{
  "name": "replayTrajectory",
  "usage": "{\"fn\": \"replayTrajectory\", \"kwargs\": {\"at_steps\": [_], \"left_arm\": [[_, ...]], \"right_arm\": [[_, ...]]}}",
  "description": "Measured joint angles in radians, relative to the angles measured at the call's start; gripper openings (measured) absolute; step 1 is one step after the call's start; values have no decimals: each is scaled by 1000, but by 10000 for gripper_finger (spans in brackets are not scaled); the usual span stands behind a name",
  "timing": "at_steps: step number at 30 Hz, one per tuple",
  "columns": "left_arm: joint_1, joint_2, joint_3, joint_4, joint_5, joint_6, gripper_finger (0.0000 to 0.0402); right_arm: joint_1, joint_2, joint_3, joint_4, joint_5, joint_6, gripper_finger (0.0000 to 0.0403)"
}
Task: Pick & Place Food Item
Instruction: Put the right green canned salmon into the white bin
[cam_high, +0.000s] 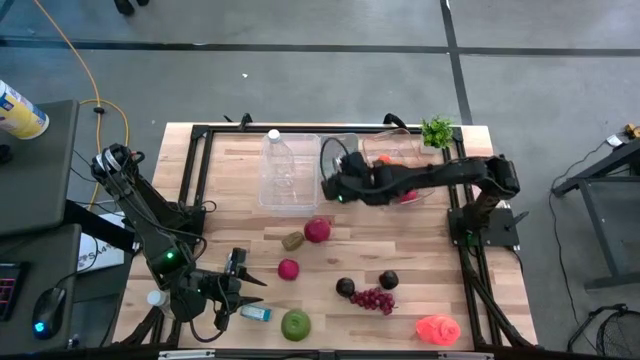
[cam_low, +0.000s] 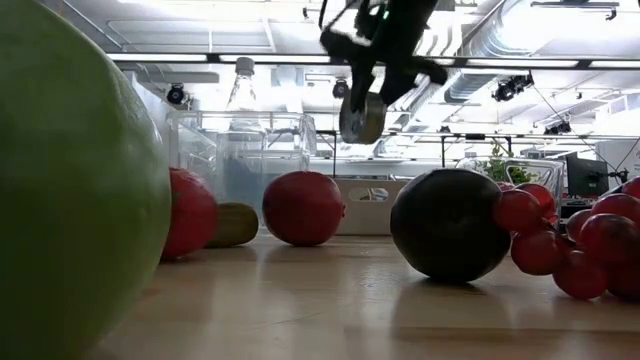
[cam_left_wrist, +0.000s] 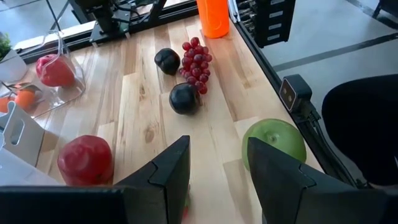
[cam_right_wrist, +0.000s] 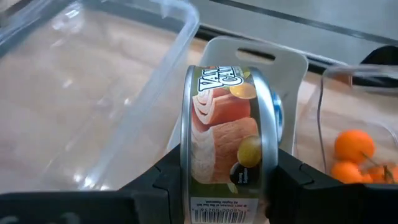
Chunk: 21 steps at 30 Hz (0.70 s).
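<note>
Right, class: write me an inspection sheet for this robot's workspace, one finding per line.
Surface: wooden table, scattered fruit.
Job's things: food can held on edge; clear bin with water bottle.
Clutter: green apple, grapes, two dark plums, red fruit.
Grippers: right gripper shut on the can above the bins; left gripper open, empty, at the near left edge.
Cables: yellow cable on the floor.
Surroundings: desk with mouse.

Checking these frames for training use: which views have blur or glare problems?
Low view: green apple looms huge and soft, ceiling lights glare behind. Right wrist view: can sharp, clear bin blurred. High view evenly lit.
</note>
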Motion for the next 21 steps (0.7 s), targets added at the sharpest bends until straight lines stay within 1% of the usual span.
{"fn": "replayTrajectory", "kwargs": {"at_steps": [3, 6, 12, 17, 21], "left_arm": [[0, 0, 0, -1, 1, -1, 153], [0, 0, 0, -1, 1, -1, 153], [0, 0, 0, -1, 2, -21, 153], [0, 0, 0, -1, 2, -49, 153], [0, 0, 0, -1, 2, -51, 153]], "right_arm": [[-56, 24, -9, 51, -49, -43, 137], [-94, 61, -8, 69, -73, -69, 137], [-129, 138, -9, 86, -71, -95, 139], [-147, 188, -9, 73, -68, -115, 168], [-154, 194, -8, 82, -64, -120, 196]]}}
